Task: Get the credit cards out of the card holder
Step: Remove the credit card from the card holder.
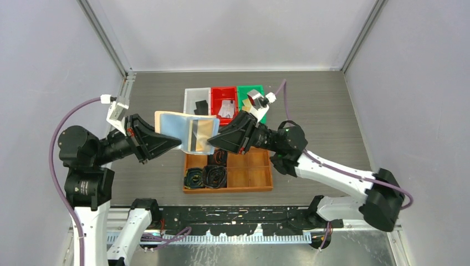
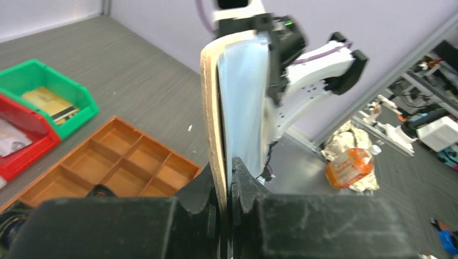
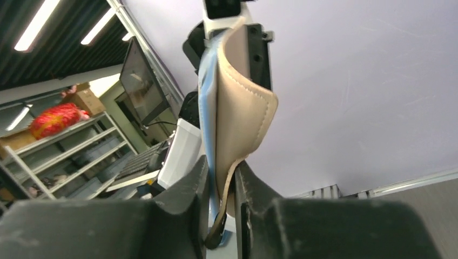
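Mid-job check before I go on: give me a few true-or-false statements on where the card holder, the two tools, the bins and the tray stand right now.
1. The card holder is up off the table, gripped by the left tool and the right tool. True.
2. The card holder is folded shut. False: it is spread open between the arms, with its pale blue pockets showing.
3. The green bin is empty. False: gold cards lie in it.
4. Dark coiled belts sit in the wooden tray. True.
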Robot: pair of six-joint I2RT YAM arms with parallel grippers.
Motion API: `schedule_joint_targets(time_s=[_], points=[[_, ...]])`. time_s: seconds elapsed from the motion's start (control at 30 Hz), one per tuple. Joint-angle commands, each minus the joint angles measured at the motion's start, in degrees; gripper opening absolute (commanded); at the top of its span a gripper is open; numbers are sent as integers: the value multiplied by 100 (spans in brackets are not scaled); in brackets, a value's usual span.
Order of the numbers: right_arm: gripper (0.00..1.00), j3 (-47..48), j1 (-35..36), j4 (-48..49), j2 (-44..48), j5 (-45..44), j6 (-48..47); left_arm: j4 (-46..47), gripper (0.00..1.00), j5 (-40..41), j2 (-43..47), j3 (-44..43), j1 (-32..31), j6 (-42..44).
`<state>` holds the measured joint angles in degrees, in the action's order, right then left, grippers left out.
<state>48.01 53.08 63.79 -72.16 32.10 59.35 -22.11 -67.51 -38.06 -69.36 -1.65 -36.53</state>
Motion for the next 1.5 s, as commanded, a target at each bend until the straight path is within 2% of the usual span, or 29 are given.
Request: schedule_joint_targets(time_s=[0.0, 0.07, 0.1, 0.17, 0.2, 0.3, 0.53, 0.7, 0.8, 0.93, 1.13, 1.37, 1.47], points=[[17, 417, 448, -2276, 842, -508, -1698, -1052, 10, 872, -1, -89, -8, 1276], [16, 549, 592, -2947, 977, -766, -2173, -1220, 5, 1222, 30, -71, -9, 1493], [19, 590, 648, -3186, 1002, -865, -2312, -1240, 3, 1348, 47, -55, -7, 1579], [41, 660, 736, -3383, 1003, -954, -2401, -1194, 0, 1335, 56, -22, -8, 1603], [46, 681, 746, -3461, 990, -955, -2428, -1160, 0, 1211, 52, -17, -4, 1570], [48, 615, 752, -3472, 1042, -947, -2450, -903, 0, 579, 57, -8, -8, 1310], [39, 420, 742, -3174, 1378, -876, -2419, -795, 0, 343, 120, 26, -8, 1222], [46, 438, 744, -3145, 1512, -655, -2389, -961, 0, 495, 146, 12, -4, 1420], [46, 476, 742, -3211, 1536, -787, -2429, -987, 0, 451, 144, 11, -11, 1398], [38, 789, 740, -3739, 1330, -1016, -2517, -920, 0, 324, 176, 19, -10, 1275], [18, 731, 745, -3563, 1358, -1288, -2521, -949, 0, 205, 215, 30, -4, 1257], [18, 752, 747, -3426, 1370, -1034, -2475, -859, 0, 172, 210, 99, -10, 1159], [23, 750, 747, -3095, 1307, -648, -2314, -830, 0, 166, 219, 132, -9, 1132]])
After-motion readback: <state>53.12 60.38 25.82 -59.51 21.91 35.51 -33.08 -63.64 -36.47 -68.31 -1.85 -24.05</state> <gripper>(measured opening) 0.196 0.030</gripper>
